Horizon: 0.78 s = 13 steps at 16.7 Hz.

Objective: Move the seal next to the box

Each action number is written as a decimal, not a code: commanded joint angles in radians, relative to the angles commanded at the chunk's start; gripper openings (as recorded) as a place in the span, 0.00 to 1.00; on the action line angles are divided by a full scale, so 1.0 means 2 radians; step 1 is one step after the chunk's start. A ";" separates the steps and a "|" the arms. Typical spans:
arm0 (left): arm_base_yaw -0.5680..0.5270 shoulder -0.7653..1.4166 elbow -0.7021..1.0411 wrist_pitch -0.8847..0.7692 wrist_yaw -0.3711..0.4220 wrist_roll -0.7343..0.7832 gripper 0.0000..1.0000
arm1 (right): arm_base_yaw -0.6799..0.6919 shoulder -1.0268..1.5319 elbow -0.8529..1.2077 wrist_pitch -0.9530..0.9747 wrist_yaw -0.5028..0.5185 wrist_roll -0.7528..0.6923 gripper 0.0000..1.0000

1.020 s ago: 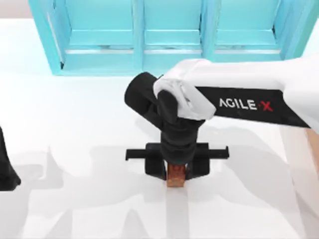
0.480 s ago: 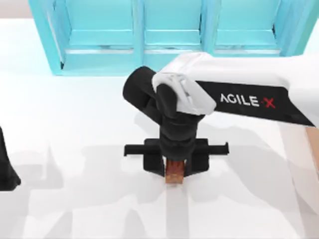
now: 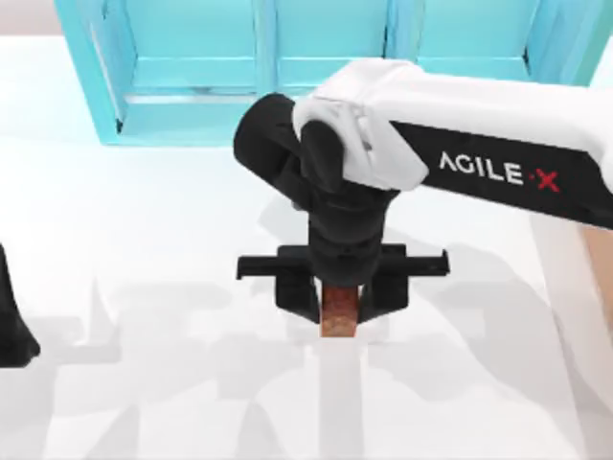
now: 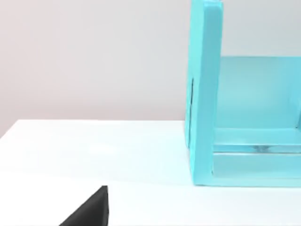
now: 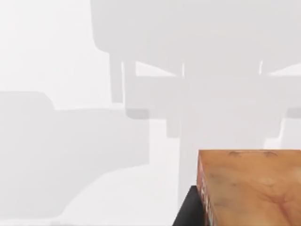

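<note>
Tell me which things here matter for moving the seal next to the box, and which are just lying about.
Part of the job:
seal, gripped in the right tool
box, at the table's right edge

Just there:
turquoise shelf unit
left arm, parked at the left

seal (image 3: 340, 313) mostly hidden between right gripper (image 3: 341, 305) fingers, white base not visible. box (image 3: 584, 287) cut off at right edge under the arm. left arm (image 3: 11, 316) cut by left edge.
</note>
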 joint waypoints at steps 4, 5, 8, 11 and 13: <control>0.000 0.000 0.000 0.000 0.000 0.000 1.00 | -0.018 -0.016 -0.013 -0.007 0.000 -0.017 0.00; 0.000 0.000 0.000 0.000 0.000 0.000 1.00 | -0.033 -0.032 -0.023 -0.013 -0.001 -0.033 0.00; 0.000 0.000 0.000 0.000 0.000 0.000 1.00 | -0.102 -0.100 -0.063 -0.037 -0.001 -0.101 0.00; 0.000 0.000 0.000 0.000 0.000 0.000 1.00 | -0.181 -0.180 -0.112 -0.068 -0.001 -0.184 0.00; 0.000 0.000 0.000 0.000 0.000 0.000 1.00 | -0.228 -0.228 -0.140 -0.085 -0.001 -0.232 0.00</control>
